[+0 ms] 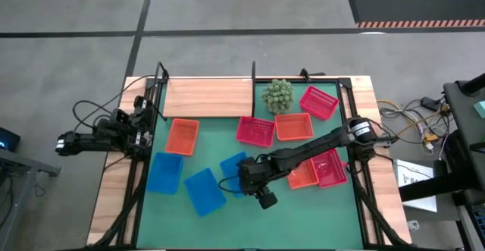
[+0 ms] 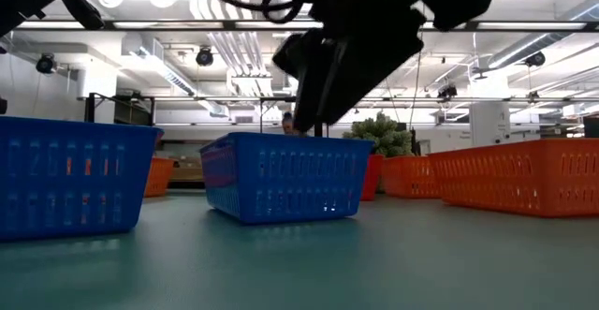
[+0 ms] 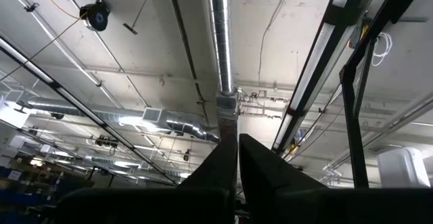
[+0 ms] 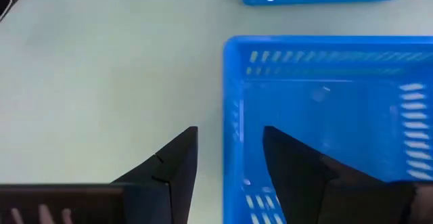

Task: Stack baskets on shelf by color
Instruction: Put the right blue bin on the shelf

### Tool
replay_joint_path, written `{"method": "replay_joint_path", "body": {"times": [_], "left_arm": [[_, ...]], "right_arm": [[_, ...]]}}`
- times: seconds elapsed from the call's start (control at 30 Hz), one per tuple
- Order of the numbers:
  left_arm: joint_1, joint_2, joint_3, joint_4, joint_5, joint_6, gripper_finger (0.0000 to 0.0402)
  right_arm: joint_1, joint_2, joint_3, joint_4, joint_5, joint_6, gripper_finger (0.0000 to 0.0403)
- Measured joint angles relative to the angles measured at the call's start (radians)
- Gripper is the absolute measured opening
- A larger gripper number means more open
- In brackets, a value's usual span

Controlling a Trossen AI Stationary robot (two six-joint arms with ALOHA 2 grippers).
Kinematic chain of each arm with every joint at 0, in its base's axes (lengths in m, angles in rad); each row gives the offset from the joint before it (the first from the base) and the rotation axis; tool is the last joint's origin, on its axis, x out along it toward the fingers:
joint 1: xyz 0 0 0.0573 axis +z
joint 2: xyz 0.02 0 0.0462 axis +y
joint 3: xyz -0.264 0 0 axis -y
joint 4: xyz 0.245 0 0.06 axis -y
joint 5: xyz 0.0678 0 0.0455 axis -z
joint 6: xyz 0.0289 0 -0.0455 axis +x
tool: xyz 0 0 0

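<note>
Blue basket [image 4: 325, 122] wall between right gripper [image 4: 230, 163] fingers

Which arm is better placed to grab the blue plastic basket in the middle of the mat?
Right. The right hand is open astride a wall of that perforated blue plastic basket; the left hand is shut, parked off the table's edge.

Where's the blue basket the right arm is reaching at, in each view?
High: blue basket at the middle of the green mat, at the tip of the right arm.
Low: mid-picture, under the dark gripper.
Left wrist: not in it; only ceiling past the left gripper.
Right wrist: fills the picture's right half.
Shared landmark: the right gripper, its jaws either side of the basket's wall.
</note>
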Motion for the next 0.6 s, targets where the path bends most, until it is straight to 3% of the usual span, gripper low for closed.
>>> {"method": "replay_joint_path", "body": {"times": [0.23, 0.47, 0.6], "left_arm": [[0.0, 0.0, 0.001, 0.0, 0.0, 0.0, 0.0], [0.0, 0.0, 0.001, 0.0, 0.0, 0.0, 0.0], [0.0, 0.0, 0.001, 0.0, 0.0, 0.0, 0.0]], "right_arm": [[-0.019, 0.056, -0.001, 0.033, -0.091, -0.012, 0.0141], [-0.025, 0.063, 0.009, 0.045, -0.109, -0.037, 0.003], [-0.023, 0.031, 0.01, 0.046, -0.09, -0.038, 0.0014]]}}
